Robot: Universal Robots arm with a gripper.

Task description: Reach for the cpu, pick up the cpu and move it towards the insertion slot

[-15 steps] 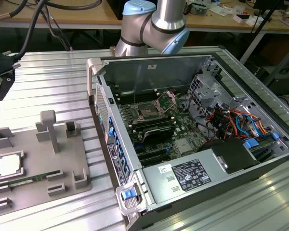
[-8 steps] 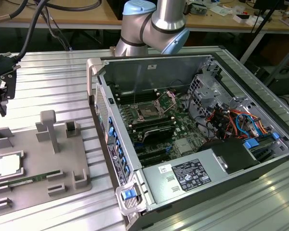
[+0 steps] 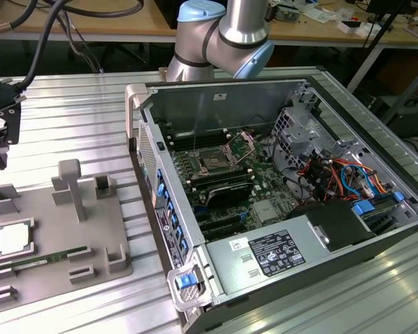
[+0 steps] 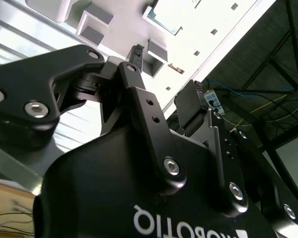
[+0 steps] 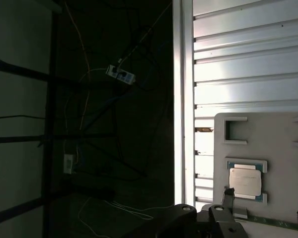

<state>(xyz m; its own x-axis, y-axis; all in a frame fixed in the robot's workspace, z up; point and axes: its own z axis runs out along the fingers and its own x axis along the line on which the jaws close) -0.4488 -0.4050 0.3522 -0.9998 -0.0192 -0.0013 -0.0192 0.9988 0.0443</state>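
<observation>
1. steel computer case, side open, at the exterior view's right.
2. grey tray, just beside the case.
3. gripper, fingers spread, empty, above the tray, clear of the cpu.
4. insertion slot, on the green board inside the case.
5. cpu, flat in a tray recess.

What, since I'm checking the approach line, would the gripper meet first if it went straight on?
Probably the small flat silvery square cpu, lying in the grey fixture plate ahead of the gripper, jaws open; depth unclear.
</observation>
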